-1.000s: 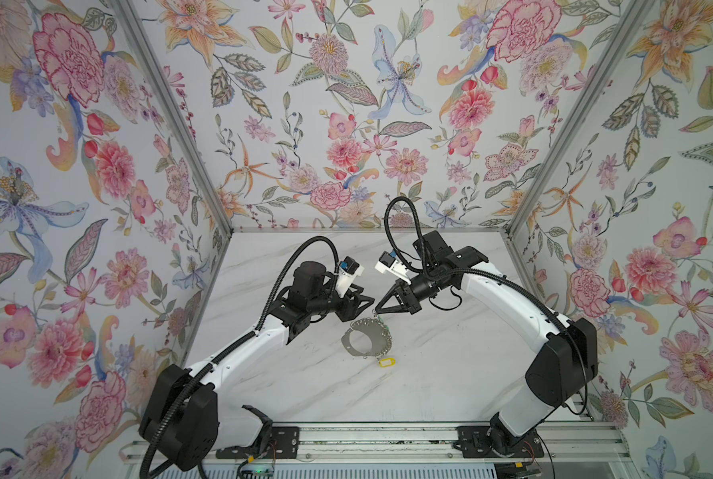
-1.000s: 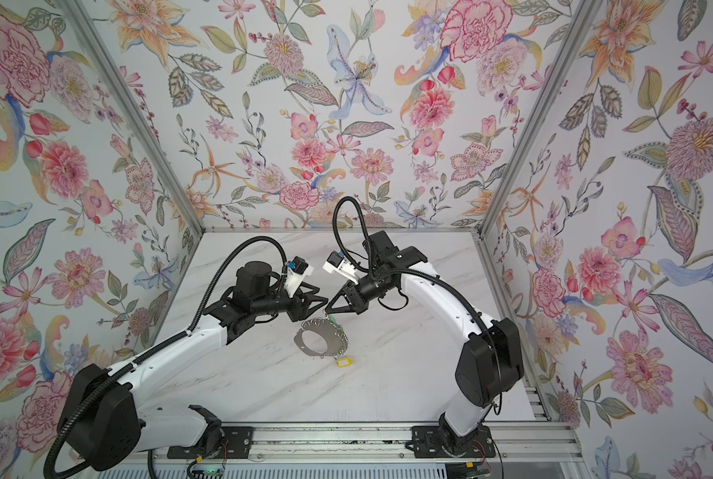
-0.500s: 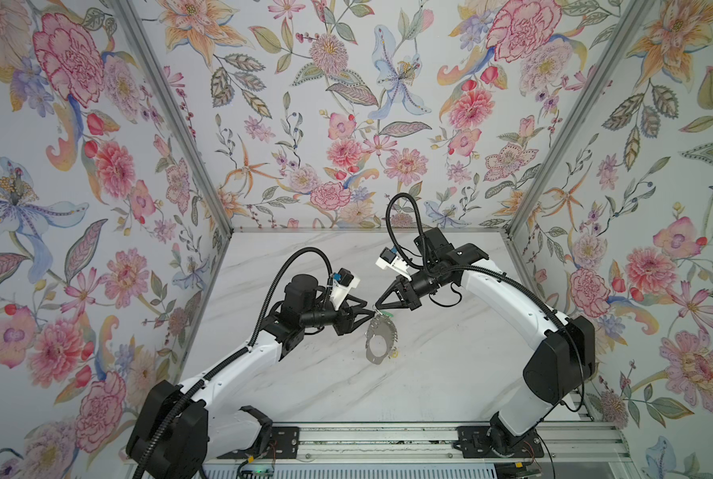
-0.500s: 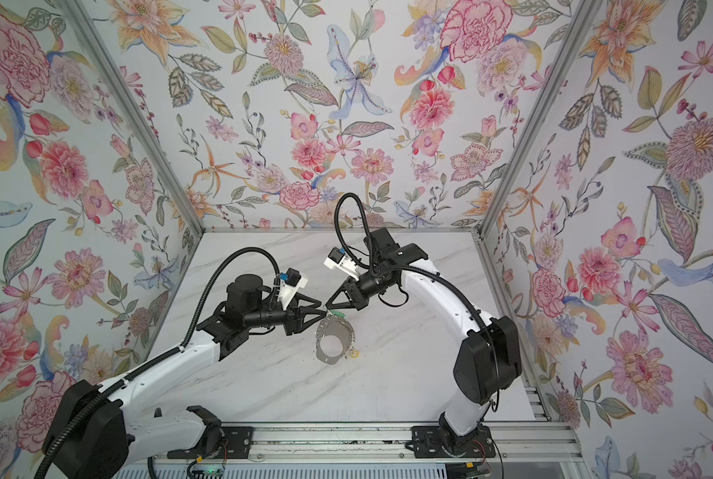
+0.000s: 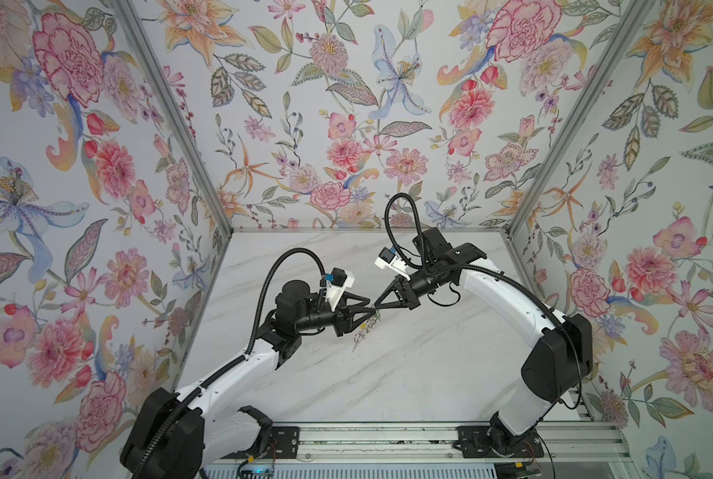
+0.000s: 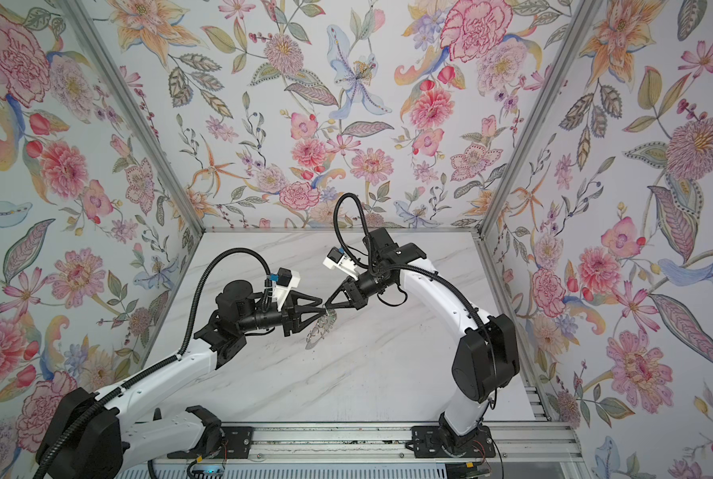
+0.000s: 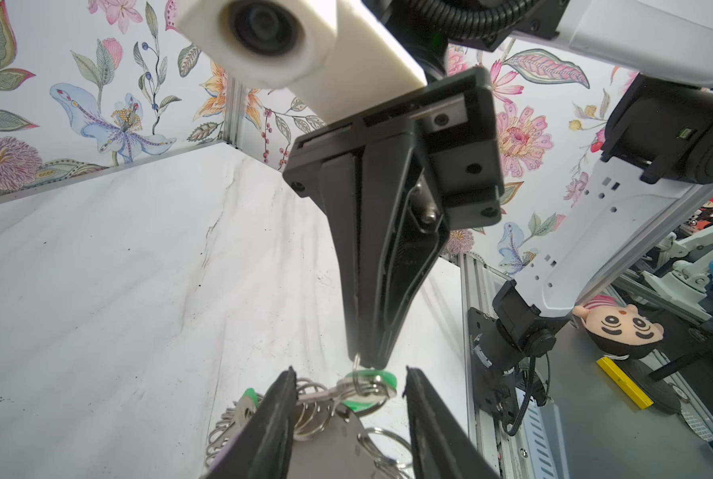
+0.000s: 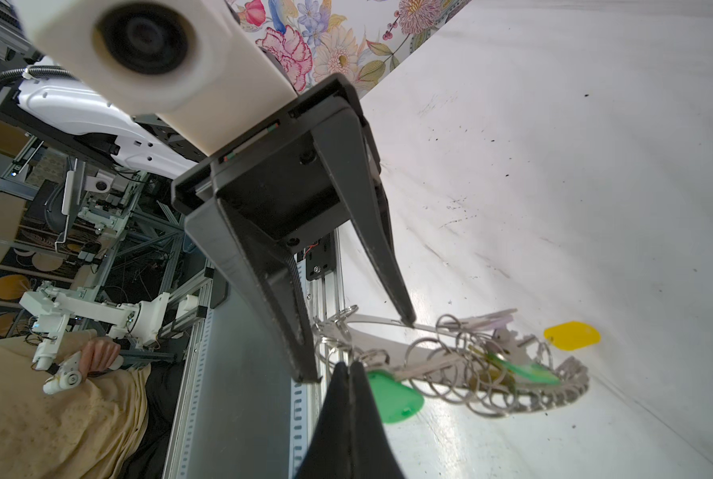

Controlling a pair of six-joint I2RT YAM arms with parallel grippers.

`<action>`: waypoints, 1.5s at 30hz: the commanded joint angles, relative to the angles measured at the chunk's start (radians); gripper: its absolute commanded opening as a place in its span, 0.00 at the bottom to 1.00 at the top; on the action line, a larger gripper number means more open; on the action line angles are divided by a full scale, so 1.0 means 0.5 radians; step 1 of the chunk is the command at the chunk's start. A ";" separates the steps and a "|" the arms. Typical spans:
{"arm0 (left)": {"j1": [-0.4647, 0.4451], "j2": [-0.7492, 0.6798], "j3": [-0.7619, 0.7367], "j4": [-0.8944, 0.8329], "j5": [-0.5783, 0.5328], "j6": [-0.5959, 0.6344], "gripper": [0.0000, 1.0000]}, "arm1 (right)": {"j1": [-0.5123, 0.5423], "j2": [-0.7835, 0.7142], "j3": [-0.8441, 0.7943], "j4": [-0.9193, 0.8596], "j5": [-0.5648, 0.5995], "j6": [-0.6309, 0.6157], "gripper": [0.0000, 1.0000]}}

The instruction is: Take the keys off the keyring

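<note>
Ok so, starting nearest the camera: the metal rail [image 5: 367, 439] with both arm bases runs along the front, well short of the keyring [image 5: 365, 327], and the marble bench [image 5: 429, 373] stretches from there up to it. The keyring is over mid-bench, tipped up on edge between the two arms; can't tell if its low end touches the bench. On the keyring's left, the left pincer [image 8: 358, 349] has its jaws apart, one on either side of the grey plate. One fingertip [image 8: 406, 319] is right on the plate's edge, but honestly I can't tell whether it's clamping or just straddling. On the keyring's right, the right pincer [image 7: 365, 361] is squeezed fully closed on a wire ring [image 7: 356, 369] at the plate's rim, and a green-tagged key [image 8: 394, 398] hangs just beside that ring. Further along the keyring there's a second green tag [image 8: 524, 371] tangled among the rings, and a yellow tag [image 8: 570, 336] just past its far end. Way behind the keyring is the floral wall [image 5: 346, 145].
</note>
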 commanded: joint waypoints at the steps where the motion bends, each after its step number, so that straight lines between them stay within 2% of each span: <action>1: 0.010 -0.024 -0.034 0.107 0.038 -0.037 0.44 | -0.001 0.003 0.062 -0.014 -0.095 -0.082 0.00; 8: 0.012 -0.003 -0.059 0.144 0.012 -0.052 0.44 | -0.011 -0.005 0.064 -0.014 -0.117 -0.092 0.00; 18: 0.010 -0.020 -0.225 0.464 -0.053 -0.234 0.44 | -0.016 -0.013 0.068 -0.017 -0.149 -0.093 0.00; 21: 0.010 -0.028 -0.247 0.469 -0.052 -0.246 0.44 | -0.026 -0.006 0.078 -0.016 -0.152 -0.095 0.00; 34: 0.016 -0.173 -0.076 0.127 -0.144 -0.074 0.49 | -0.021 -0.031 0.029 -0.018 -0.169 -0.101 0.00; 39: 0.026 -0.177 0.007 -0.091 -0.299 0.085 0.51 | -0.023 -0.036 0.022 -0.019 -0.175 -0.103 0.00; 45: 0.080 -0.114 0.076 -0.178 -0.336 0.169 0.51 | -0.014 -0.036 0.025 -0.019 -0.187 -0.101 0.00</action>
